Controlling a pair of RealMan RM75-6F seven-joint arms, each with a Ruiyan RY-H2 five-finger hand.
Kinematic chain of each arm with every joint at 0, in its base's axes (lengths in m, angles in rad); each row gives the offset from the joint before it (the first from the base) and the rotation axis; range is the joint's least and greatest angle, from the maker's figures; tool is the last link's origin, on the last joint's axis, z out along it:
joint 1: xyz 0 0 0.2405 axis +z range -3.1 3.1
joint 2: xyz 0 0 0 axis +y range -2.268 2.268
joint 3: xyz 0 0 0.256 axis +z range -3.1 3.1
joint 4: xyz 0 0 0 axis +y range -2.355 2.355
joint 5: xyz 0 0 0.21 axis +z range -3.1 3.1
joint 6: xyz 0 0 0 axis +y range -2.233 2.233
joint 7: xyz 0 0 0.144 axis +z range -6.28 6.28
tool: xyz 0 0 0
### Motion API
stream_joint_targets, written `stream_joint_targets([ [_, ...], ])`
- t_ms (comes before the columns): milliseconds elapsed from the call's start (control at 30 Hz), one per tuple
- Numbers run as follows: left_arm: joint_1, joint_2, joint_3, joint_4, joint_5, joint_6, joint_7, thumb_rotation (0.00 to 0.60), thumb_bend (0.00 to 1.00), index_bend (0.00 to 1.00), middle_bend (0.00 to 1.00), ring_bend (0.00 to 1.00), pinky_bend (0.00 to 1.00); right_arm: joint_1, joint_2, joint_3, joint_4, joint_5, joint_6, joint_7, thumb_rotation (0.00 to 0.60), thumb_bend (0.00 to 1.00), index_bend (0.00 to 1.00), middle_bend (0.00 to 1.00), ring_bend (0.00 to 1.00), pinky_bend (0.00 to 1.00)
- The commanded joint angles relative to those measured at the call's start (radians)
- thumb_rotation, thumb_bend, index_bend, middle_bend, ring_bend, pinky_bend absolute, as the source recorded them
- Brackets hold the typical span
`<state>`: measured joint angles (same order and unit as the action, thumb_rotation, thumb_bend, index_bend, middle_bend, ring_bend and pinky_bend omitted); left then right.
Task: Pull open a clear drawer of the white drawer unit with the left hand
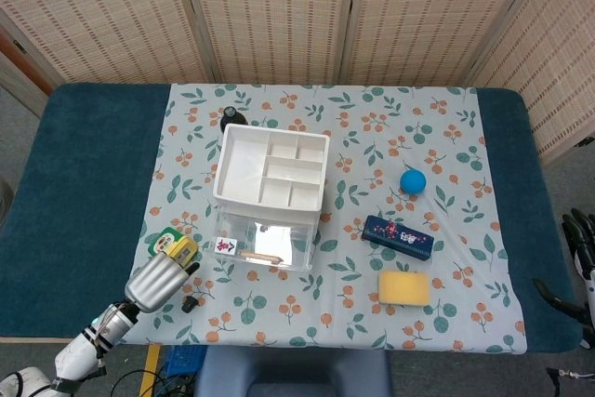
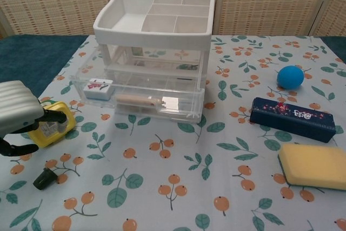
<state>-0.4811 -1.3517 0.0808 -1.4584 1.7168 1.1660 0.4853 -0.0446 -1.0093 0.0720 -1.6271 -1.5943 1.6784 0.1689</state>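
Woven cane screens stand behind a dark teal tabletop (image 1: 88, 183) covered by a floral cloth (image 1: 446, 137) printed with orange berries. The white plastic drawer unit (image 1: 271, 169) sits left of centre on the cloth, its divided top tray facing up. Its lower clear drawer (image 2: 138, 100) is pulled well out toward the robot, so the task looks largely done. Through the transparent walls show a small white tile with a red mark (image 2: 98, 86) and a slim tan stick (image 2: 138, 100); the upper drawer seems closed.

The left robot hand (image 2: 19, 116) hangs low at the near-left edge, apart from the drawer, still on the move. Its silver knuckles are bunched and its dark fingers look curled in on nothing, though the chest view cuts it off and I cannot be sure. A yellow bottle (image 2: 52, 125) lies just beside it (partly behind the fingers). The right robot hand appears only at the right edge of the head view.
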Motion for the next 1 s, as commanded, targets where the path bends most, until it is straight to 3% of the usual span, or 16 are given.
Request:
stream_joint_targets([
  [33, 0.035, 0.028, -0.020, -0.015, -0.053, 0.034, -0.003, 0.600, 0.26, 0.40, 0.98, 1.00, 1.00, 0.001, -0.001, 0.000, 0.001, 0.000, -0.001, 0.000, 0.600, 0.21, 0.00, 0.04, 0.00, 0.01],
  [400, 0.172, 0.115, -0.123, -0.063, -0.282, 0.190, -0.082, 0.600, 0.26, 0.43, 0.92, 0.94, 1.00, 0.010, -0.007, -0.005, 0.013, 0.004, -0.024, 0.012, 0.600, 0.21, 0.00, 0.04, 0.00, 0.01],
  [600, 0.209, 0.185, -0.191, -0.216, -0.407, 0.218, -0.167, 0.600, 0.26, 0.41, 0.79, 0.78, 0.99, 0.019, -0.004, -0.019, 0.009, 0.007, -0.060, 0.008, 0.600, 0.21, 0.00, 0.04, 0.00, 0.01],
  [833, 0.224, 0.180, -0.196, -0.322, -0.451, 0.258, -0.041, 0.600, 0.26, 0.31, 0.56, 0.53, 0.65, 0.011, -0.024, -0.039, 0.028, 0.046, -0.104, 0.027, 0.600, 0.22, 0.00, 0.04, 0.00, 0.01],
  [1000, 0.237, 0.145, -0.181, -0.314, -0.390, 0.312, -0.011, 0.600, 0.26, 0.31, 0.54, 0.50, 0.62, 0.022, -0.041, -0.052, 0.056, 0.049, -0.146, 0.059, 0.600, 0.23, 0.00, 0.04, 0.00, 0.01],
])
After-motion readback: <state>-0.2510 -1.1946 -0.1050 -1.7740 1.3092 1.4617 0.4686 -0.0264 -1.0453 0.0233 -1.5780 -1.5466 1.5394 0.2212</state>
